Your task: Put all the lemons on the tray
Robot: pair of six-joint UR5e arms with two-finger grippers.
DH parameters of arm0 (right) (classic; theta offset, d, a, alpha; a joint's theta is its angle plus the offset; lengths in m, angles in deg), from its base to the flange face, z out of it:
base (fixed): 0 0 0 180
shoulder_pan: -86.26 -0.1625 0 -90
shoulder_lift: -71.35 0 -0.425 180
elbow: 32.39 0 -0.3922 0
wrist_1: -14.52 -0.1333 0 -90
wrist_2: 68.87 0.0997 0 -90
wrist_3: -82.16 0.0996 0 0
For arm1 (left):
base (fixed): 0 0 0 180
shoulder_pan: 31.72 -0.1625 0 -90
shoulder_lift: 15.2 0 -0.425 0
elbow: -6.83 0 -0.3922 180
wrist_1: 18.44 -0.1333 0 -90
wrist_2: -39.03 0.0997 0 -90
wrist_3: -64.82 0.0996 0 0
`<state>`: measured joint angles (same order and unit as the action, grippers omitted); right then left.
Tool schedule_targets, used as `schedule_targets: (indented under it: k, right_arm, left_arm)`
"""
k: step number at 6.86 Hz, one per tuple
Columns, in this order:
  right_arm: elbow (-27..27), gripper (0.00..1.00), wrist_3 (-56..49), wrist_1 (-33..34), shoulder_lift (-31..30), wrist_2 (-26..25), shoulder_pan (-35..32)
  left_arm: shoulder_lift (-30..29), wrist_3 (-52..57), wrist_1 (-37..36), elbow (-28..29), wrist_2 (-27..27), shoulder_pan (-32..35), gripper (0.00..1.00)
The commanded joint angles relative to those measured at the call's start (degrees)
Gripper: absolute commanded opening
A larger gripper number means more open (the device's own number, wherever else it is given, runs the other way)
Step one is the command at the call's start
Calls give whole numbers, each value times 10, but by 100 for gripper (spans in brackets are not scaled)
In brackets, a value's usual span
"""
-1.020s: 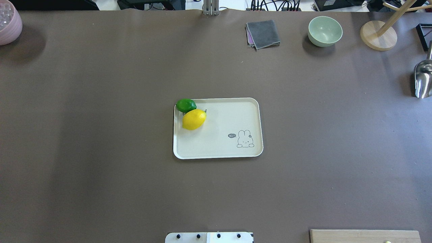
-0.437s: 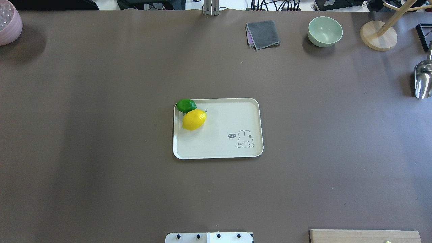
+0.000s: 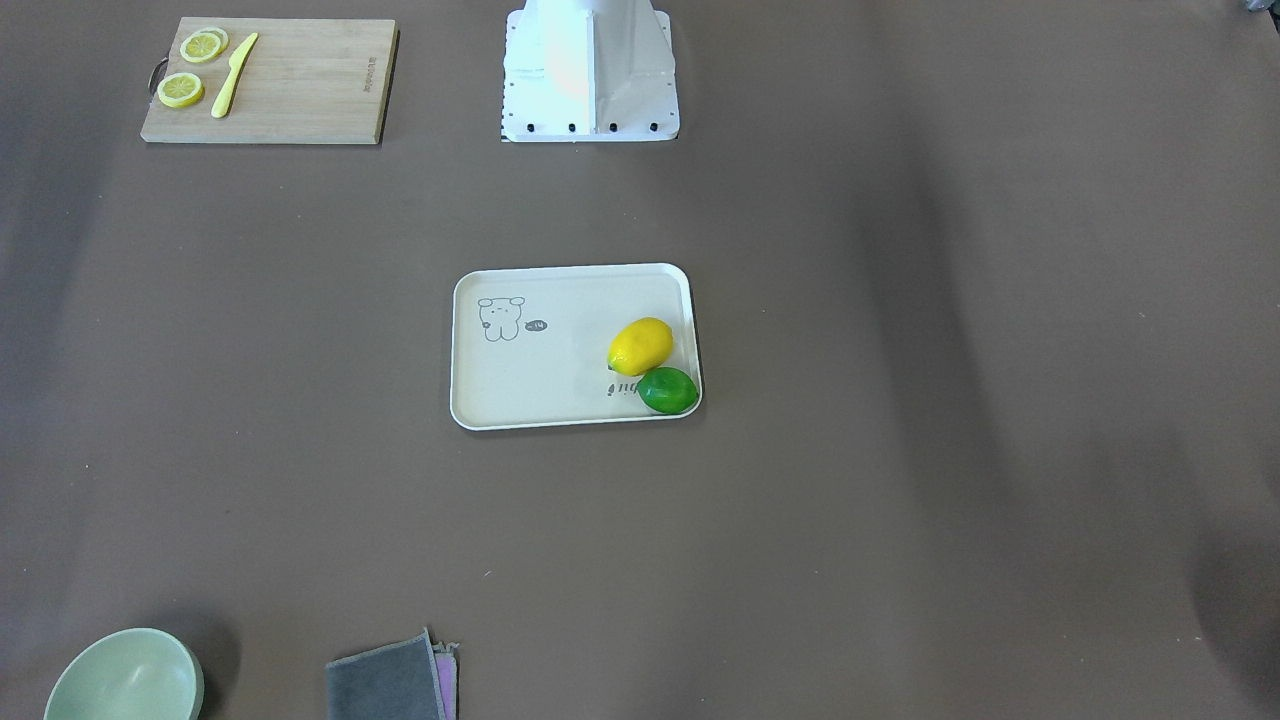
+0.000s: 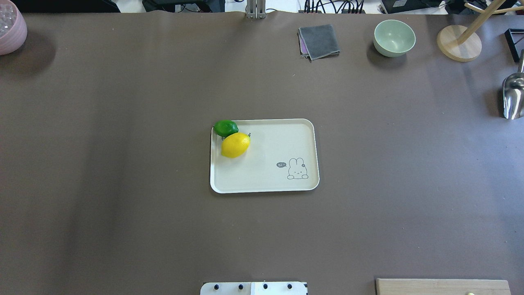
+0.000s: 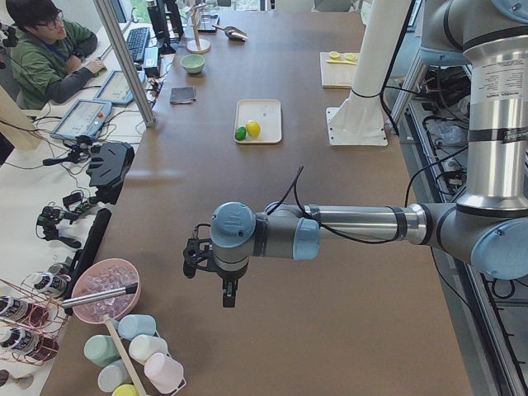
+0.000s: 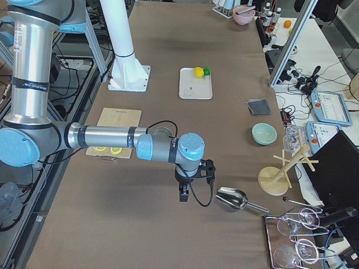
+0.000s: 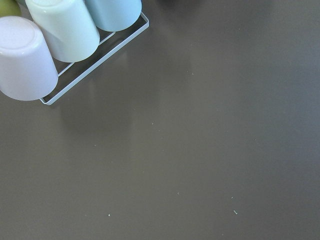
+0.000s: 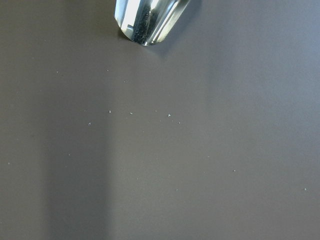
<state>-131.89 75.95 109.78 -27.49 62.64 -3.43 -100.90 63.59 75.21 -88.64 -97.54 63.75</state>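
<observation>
**Obscured and Cropped Items**

The yellow lemon [image 3: 641, 345] and green lemon [image 3: 668, 390] cover part of the script print [image 3: 622, 389] on the tray [image 3: 560, 395]. Overhead, the frame edge crops the cutting board [image 4: 442, 286] and the metal scoop [image 4: 512, 98]. Left gripper [image 5: 227, 295] and right gripper [image 6: 182, 195]: open.

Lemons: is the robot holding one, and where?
No. The yellow lemon and green lemon both lie on the tray; the left gripper and right gripper hang far away.

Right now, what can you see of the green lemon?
The green lemon is a small glossy oval, plastic-looking. It lies on its side in the tray's far left corner, overlapping the rim; whether it rests on the rim is unclear. It appears to touch the yellow lemon beside it.
</observation>
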Motion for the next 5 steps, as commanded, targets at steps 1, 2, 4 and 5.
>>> schedule_targets:
  k: [1, 2, 4, 5]
  right_arm:
    - [-8, 100, -1, -1, 0, 2, 0]
    - [-17, 100, -1, -1, 0, 6, 0]
    - [-22, 100, -2, -1, 0, 19, 0]
    - [-22, 100, -2, -2, 0, 26, 0]
  left_arm:
    - [9, -2, 2, -13, 0, -6, 100]
    - [16, -2, 6, -25, -8, -6, 100]
    - [22, -2, 7, -31, -10, -6, 100]
    - [21, -2, 8, -31, -29, -6, 100]
